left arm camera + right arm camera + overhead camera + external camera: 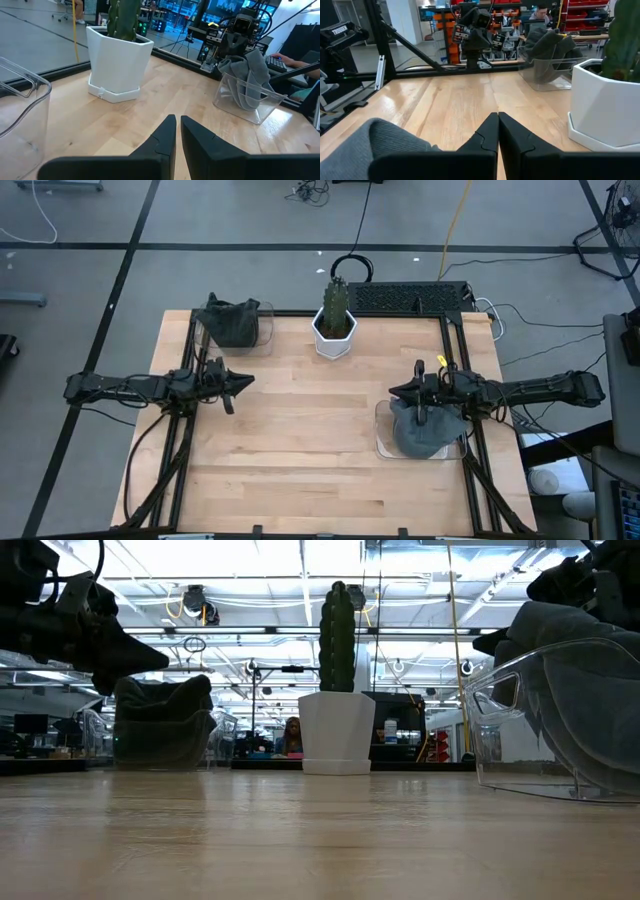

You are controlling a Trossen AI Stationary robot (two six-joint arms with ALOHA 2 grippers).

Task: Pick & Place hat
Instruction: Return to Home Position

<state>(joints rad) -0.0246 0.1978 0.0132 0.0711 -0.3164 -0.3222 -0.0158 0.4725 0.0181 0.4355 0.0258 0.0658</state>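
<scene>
Jaws closed on left arm (pixel 130 387), right arm (pixel 545 388); black-cap bin (pixel 266 330), gray-cap bin (pixel 382 444) hug table (pixel 300 450) edges.

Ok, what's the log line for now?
left gripper: shut, empty | right gripper: shut, empty | black hats: left bin | gray hats: right bin

High view: straight down on the whole bench (pixel 300 450). Low view: level with its surface. Wrist views face inward; all four share the cactus pot (pixel 334 345).

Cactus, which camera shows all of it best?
The low view: the whole cactus stands tall in its white pot. The high view sees it only from above; both wrist views cut part of it off.
</scene>
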